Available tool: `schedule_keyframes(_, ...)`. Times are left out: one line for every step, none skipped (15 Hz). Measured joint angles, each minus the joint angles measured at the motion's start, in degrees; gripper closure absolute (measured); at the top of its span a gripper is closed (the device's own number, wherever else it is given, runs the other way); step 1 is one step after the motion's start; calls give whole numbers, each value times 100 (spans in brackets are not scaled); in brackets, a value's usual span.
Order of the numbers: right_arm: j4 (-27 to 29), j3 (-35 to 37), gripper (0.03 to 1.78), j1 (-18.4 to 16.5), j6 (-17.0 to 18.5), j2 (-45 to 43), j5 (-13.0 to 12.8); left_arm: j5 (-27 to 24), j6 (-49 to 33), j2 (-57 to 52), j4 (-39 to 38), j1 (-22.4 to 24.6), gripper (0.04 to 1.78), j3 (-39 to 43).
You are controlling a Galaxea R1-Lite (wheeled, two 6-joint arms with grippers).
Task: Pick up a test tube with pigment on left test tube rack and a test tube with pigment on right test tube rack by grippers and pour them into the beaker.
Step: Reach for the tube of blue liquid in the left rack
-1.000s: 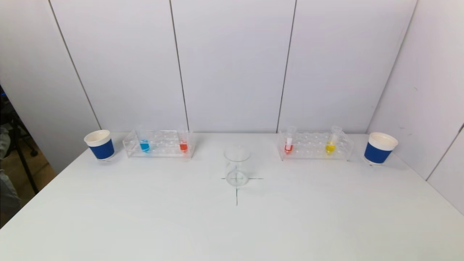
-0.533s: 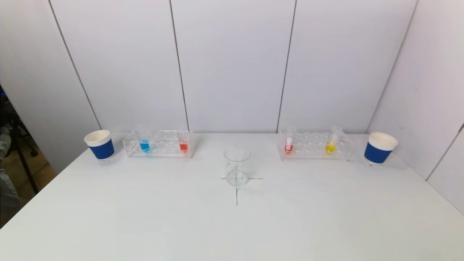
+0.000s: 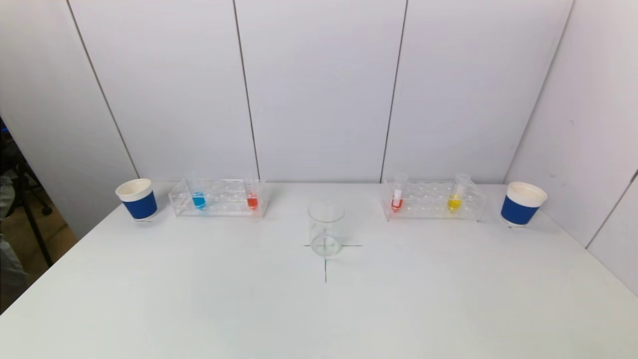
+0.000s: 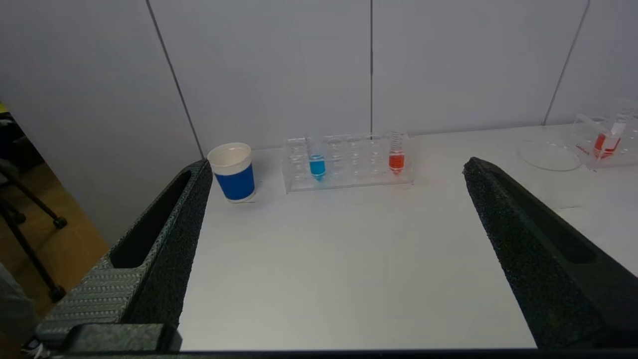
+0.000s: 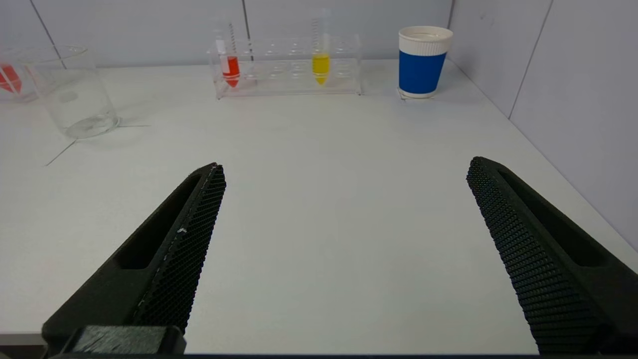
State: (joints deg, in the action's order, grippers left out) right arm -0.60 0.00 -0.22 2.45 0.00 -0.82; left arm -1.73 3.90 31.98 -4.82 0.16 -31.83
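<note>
Both arms back at the near table edge, out of head view. Left gripper jaws spread wide, empty; right gripper same, wide & empty

Left rack at back-left holds a blue tube and a red tube. Right rack at back-right holds a red/white tube and a yellow tube. Beaker sits empty on the cross mark, between the racks & nearer the robot. Blue cups just outboard of each rack, not needed

Step = reach in, nothing picked yet. Imo:
- go for the inner tubes, shorter swing to the beaker
- approach level, jaws either side of the tube above the rack top, not on the liquid part
- close gently, clear plastic prob slippery
- lift straight up till clear of the rack before moving sideways, else the rack drags
- keep tubes upright until over the beaker rim
</note>
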Motion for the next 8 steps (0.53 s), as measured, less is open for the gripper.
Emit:
schedule_keyframes(0,0,5,0,-2,0,2,-2,9,283,-216,0,6,-15)
schedule_keyframes(0,0,5,0,-2,0,2,-2,17,573,-446,0,6,-22)
schedule_keyframes(0,0,5,0,-2,0,0,-5,26,834,-645,0,6,-26)
schedule_keyframes(0,0,5,0,-2,0,5,-6,26,1085,-828,0,6,-28)
schedule_keyframes(0,0,5,0,0,0,5,-6,26,1330,-1028,0,6,-33)
schedule_keyframes(2,0,5,-2,-2,0,2,-6,12,1587,-1254,0,6,-33)
schedule_keyframes(2,0,5,0,-2,0,2,-9,-7,1826,-1480,0,6,-33)
schedule_keyframes(0,0,5,0,-2,0,0,-5,-18,2080,-1723,2,6,-30)
